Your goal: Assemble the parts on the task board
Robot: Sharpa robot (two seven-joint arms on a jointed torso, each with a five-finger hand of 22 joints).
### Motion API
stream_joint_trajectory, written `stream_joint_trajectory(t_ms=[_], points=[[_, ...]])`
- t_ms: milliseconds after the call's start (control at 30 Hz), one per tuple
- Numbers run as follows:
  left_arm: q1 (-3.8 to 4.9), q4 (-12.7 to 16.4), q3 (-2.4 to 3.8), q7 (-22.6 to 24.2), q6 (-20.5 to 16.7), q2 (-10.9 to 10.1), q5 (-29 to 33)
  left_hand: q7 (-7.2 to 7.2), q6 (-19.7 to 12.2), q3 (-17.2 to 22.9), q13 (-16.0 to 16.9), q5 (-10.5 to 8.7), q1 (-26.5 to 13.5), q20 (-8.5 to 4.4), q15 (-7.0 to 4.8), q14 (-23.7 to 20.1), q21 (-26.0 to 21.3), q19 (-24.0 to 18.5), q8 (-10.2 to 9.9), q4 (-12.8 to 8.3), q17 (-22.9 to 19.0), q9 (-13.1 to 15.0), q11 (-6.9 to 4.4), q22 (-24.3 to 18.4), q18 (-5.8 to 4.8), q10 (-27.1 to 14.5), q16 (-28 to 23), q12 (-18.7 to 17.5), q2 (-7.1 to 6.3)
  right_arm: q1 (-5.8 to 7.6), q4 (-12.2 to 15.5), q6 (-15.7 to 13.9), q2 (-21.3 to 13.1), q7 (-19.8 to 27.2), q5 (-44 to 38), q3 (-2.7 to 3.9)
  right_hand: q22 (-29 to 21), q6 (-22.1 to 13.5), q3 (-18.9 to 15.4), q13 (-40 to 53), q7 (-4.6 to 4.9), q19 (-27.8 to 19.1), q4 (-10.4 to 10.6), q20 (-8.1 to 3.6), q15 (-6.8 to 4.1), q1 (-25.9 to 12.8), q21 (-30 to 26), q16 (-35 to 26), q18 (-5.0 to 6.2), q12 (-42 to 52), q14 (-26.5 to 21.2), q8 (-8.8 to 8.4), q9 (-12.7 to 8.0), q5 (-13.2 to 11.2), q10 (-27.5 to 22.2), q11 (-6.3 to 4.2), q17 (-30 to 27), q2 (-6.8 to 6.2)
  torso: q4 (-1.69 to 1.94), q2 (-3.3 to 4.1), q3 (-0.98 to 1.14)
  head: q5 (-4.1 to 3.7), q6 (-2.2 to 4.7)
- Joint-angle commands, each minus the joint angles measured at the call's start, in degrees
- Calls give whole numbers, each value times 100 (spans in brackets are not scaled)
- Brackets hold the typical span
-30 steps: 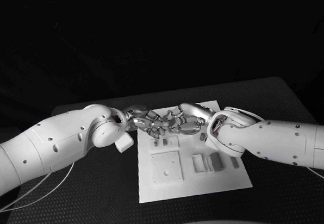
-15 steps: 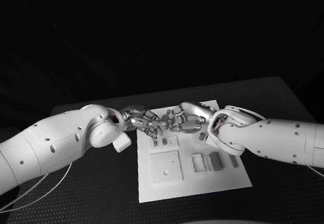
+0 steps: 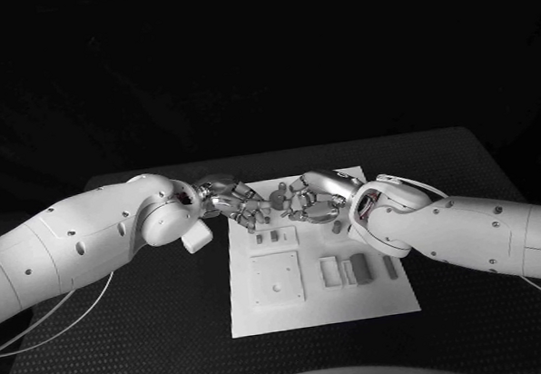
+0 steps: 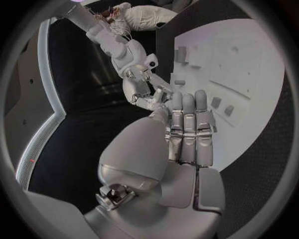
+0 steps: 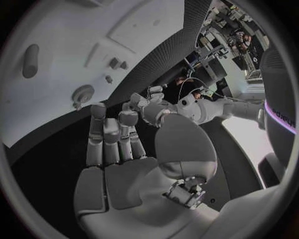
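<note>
**Parts wait on the board while both hands hover empty at its far end**

Parts (image 3: 348, 271) lie on the board (image 3: 363, 304), which sits mid-desk: a small pair (image 3: 271, 237) near the far end, a square plate (image 3: 278, 279) below it, and a row of upright pieces to the right.

The left hand (image 3: 230, 202) hovers over the board's far left corner. Its fingers (image 4: 187, 124) are stretched out straight, side by side, with nothing in them. The right hand (image 3: 311, 201) hangs just beside it over the far end, palm bare and fingers loosely extended, also holding nothing.

The step looks like reaching for a first piece. It would go best with one hand descending while the other backs off, since the fingertips nearly meet and could clash. The pieces are small, so a fingertip pinch from above suits them.

Bare desk (image 3: 131, 349) lies on the left, the right and the near side of the board, giving room to withdraw. The near half of the board is uncovered by either arm.
</note>
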Motion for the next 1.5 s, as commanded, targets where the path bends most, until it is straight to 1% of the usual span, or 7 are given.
stream_joint_trajectory(t_ms=[33,467,600,667,867,1167,1500], points=[[4,-39,7,125,-95,-38,46,23,-2,-32,2,0,-2,11,-3,-13,-21,22,-21,16,0,-6,34,9,89,14,17,-29,-45,5,43,536,-11,-139,-849,2,100,494,15,-7,-234,29,-31,0,-220,7,20,29,88,26,-99,23,9,37,-908,-360,6,28,6,1,-2,20,-19],[21,-288,15,217,-287,-148,211,38,-26,-59,2,-1,-53,12,2,-21,-25,20,-38,90,-6,-13,48,10,88,6,10,-55,-95,60,306,1236,126,-571,-2101,-24,102,513,18,-21,-242,39,-28,-8,-224,12,23,31,88,33,-84,30,14,37,-892,-367,6,-3,-1,1,-2,86,-84],[23,-290,15,209,-269,-140,211,39,-28,-60,1,-1,-55,12,3,-23,-25,19,-39,96,-7,-13,49,11,88,6,9,-57,-99,78,387,1363,200,-773,-2433,-100,102,518,19,-24,-244,41,-26,-9,-224,11,23,31,88,35,-80,32,15,37,-888,-368,5,-8,0,2,-3,118,-124],[25,-290,15,205,-260,-134,211,40,-30,-62,1,-1,-57,13,3,-24,-26,18,-40,101,-7,-14,50,11,88,5,8,-59,-102,98,443,1351,238,-922,-2643,-173,102,522,19,-26,-245,43,-25,-10,-224,10,24,32,88,36,-76,33,15,37,-884,-370,5,-12,-4,0,-2,136,-143],[25,-281,15,208,-246,-136,211,41,-30,-61,1,-1,-57,13,4,-25,-26,17,-41,106,-8,-14,50,11,89,4,7,-62,-104,125,501,1431,286,-1097,-2975,-241,103,534,23,-35,-250,48,-25,-14,-223,11,25,33,88,40,-63,36,17,38,-870,-374,3,-25,-4,0,3,170,-178],[26,-283,15,209,-246,-137,205,42,-33,-61,1,-1,-56,13,5,-28,-26,16,-43,113,-9,-15,51,11,90,2,5,-65,-109,223,541,1661,365,-1298,-3529,-537,104,552,26,-49,-257,52,-25,-18,-220,9,25,32,88,44,-43,40,19,38,-849,-380,-1,-47,-9,0,7,194,-220],[26,-286,15,207,-247,-136,198,43,-36,-61,1,-1,-53,13,6,-30,-27,14,-45,121,-11,-15,52,11,90,0,3,-70,-115,249,658,1799,437,-1357,-3772,-674,106,575,33,-67,-266,71,-27,-28,-222,11,34,33,88,49,-13,43,20,38,-818,-390,-7,-67,-8,-1,6,214,-257]])
